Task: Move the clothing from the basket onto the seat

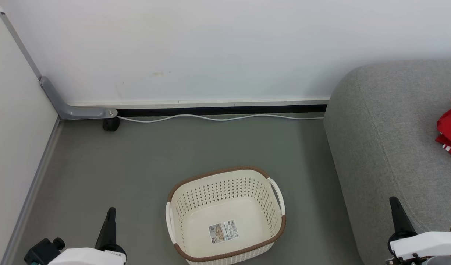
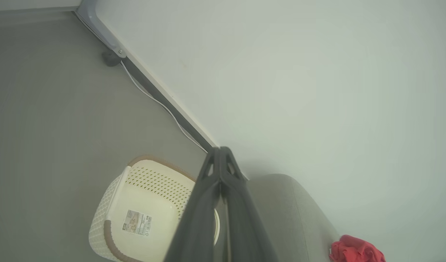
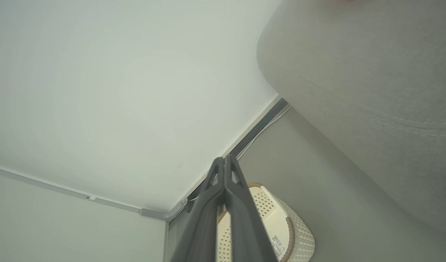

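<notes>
On the floor (image 1: 119, 165), close to the rounded end of the seat (image 1: 387, 140), stands the basket (image 1: 225, 191). It sits upright with its open top facing up, so it is easy to reach in from above. You can see right down to its bare bottom, and no clothes lie in it. A label sticker (image 1: 223, 232) is stuck flat on that bottom. It has a little picture and a bar code, but the words on it are too small to read. The clothing (image 1: 450, 125) lies on top of the seat, well apart from the basket and away from the seat's rounded end. It is a soft red bunch with small white stripes at its lower edge. It is cut off by the picture's edge, so I cannot tell if it is one piece or two. I think the job looks done, or nearly done, because the red clothes are where they should go. The left claw (image 1: 111, 211) is held high over the floor to the left of the basket, and its two dark fingers are pressed together with nothing between them. The right claw (image 1: 394, 200) is by the front edge of the seat, and its fingers are pressed together too, holding nothing. Both point forward, nearly level, as if resting. A white cable (image 1: 218, 117) runs along the floor's far edge, under the wall (image 1: 210, 48).
</notes>
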